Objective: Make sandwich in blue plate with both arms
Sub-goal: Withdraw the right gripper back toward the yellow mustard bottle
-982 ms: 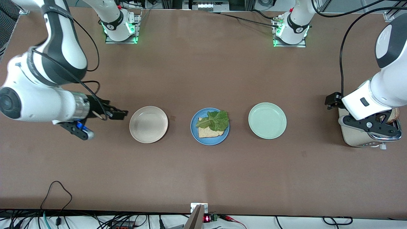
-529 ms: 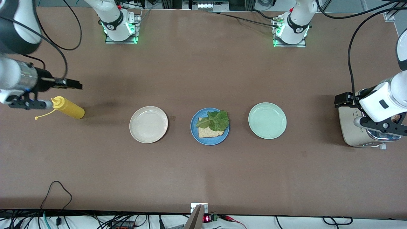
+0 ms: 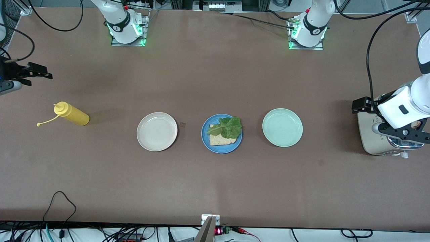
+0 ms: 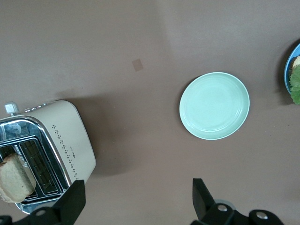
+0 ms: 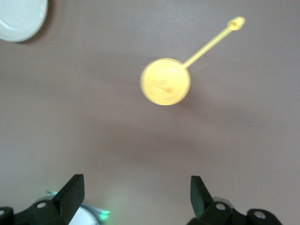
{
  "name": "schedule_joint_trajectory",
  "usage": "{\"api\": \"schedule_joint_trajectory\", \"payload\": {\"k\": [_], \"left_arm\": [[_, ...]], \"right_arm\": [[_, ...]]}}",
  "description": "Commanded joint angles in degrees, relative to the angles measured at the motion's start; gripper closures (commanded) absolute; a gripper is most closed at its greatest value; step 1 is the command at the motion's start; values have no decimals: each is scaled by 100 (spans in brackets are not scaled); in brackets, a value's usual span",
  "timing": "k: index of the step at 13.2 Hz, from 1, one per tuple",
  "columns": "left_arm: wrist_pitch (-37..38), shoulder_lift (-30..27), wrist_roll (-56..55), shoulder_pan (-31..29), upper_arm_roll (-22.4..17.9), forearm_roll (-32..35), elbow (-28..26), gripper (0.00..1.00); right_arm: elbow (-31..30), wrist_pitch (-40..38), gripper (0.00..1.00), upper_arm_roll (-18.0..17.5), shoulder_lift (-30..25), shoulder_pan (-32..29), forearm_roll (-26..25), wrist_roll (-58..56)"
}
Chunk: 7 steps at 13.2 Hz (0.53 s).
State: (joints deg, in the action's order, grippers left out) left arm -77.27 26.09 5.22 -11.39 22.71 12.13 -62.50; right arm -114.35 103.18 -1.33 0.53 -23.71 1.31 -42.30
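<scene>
From the front view: blue plate mid-table, holding one bread slice with a lettuce leaf on top, no second slice on it. Cream plate beside it toward the right arm's end, mint plate toward the left arm's end. Yellow squeeze bottle stands past the cream plate. Right gripper sits at the table edge, up in the air. Left gripper is over the toaster; its fingers can't be read here.

Left wrist view: fingers spread wide, empty. A bread slice sticks out of a toaster slot, barely visible from the front. Mint plate and the blue plate's edge also show.

Right wrist view: fingers wide apart, holding nothing, bottle seen from straight above, cap tether trailing off.
</scene>
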Motion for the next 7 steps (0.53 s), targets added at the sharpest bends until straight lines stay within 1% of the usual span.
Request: {"api": "schedule_joint_trajectory", "payload": {"k": [1,4,5,7], "left_arm": [[142,-17,-82,13,49,-71,115,0],[142,-17,-82,14,58,-71,115,0],[151,-8,-82,22,58,-62,115,0],[151,-17,-74,22,58,-71,107,0]], "right_arm": [[-350,893,0,-96,209,-432,-69,-1162],[-360,1633,0,-61,789,-854,89,-2173],[-342,1844,0,-52,991,-1003,341,-2708],[-325,2170,0,-52,1421,-1267,1149,-3913]]}}
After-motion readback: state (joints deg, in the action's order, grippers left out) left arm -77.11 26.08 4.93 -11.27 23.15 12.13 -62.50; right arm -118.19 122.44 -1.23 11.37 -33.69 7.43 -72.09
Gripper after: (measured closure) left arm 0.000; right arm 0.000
